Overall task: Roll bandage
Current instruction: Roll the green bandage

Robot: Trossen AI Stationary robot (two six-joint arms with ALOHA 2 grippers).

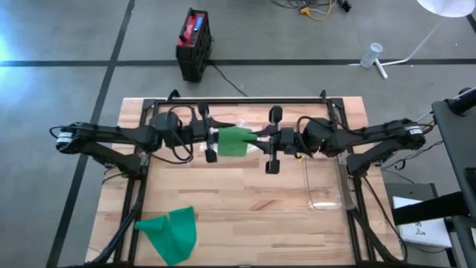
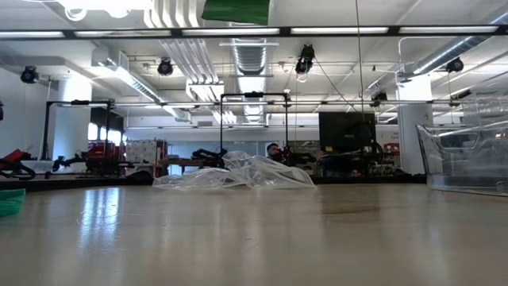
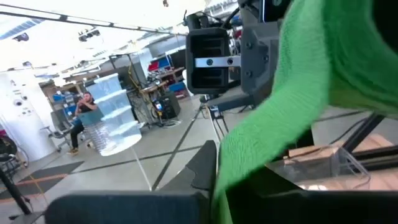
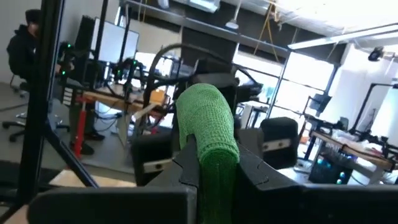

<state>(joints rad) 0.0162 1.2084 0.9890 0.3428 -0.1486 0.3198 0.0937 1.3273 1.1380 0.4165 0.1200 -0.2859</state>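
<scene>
The left end effector (image 1: 212, 139) and the right end effector (image 1: 272, 141) are raised above the middle of the desk (image 1: 245, 216), facing each other, each clenched on one end of a green bandage (image 1: 236, 141). The bandage is stretched between them as a crumpled, knitted green strip; at the right fingers it is seen bunched into a thick rounded fold (image 4: 208, 134). A second green cloth (image 1: 169, 233) lies spread near the front left of the desk. A clear bin (image 1: 325, 182) stands at the right, and crumpled clear plastic (image 2: 238, 172) lies farther back.
</scene>
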